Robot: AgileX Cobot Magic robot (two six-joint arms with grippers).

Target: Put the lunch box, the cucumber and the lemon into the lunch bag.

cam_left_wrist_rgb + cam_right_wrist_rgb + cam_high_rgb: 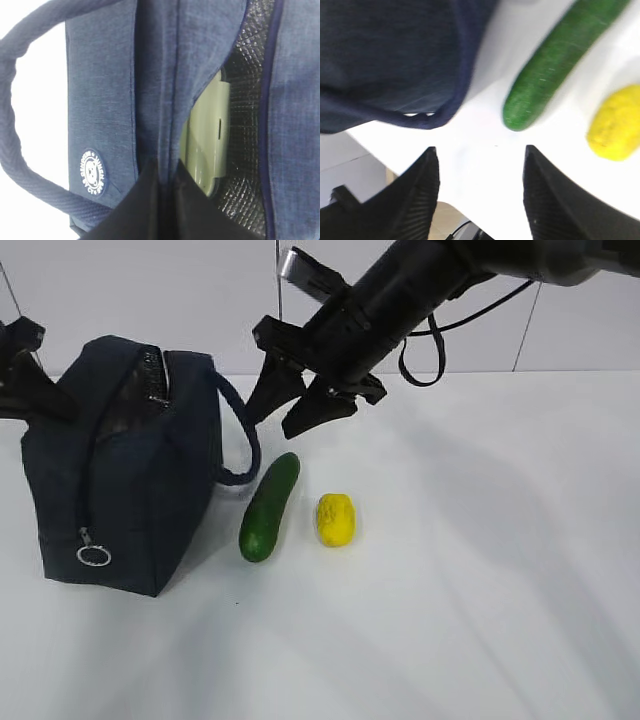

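The navy lunch bag (130, 470) stands at the left with its zipper open. The lunch box (210, 145) sits inside it; its pale green lid shows against the silver lining. My left gripper (45, 392) is at the bag's far left side, and in the left wrist view it (165, 195) is shut on the fabric edge of the opening. The cucumber (270, 508) and the lemon (336, 519) lie on the table right of the bag. My right gripper (287, 412) is open and empty, hovering above the cucumber's far end; it is also open in the right wrist view (481, 150).
A padded handle (240, 435) loops out from the bag toward the cucumber, close under the right gripper. The bag's ring pull (93, 555) hangs at its front. The white table (480, 570) stretches to the right. A tiled wall stands behind.
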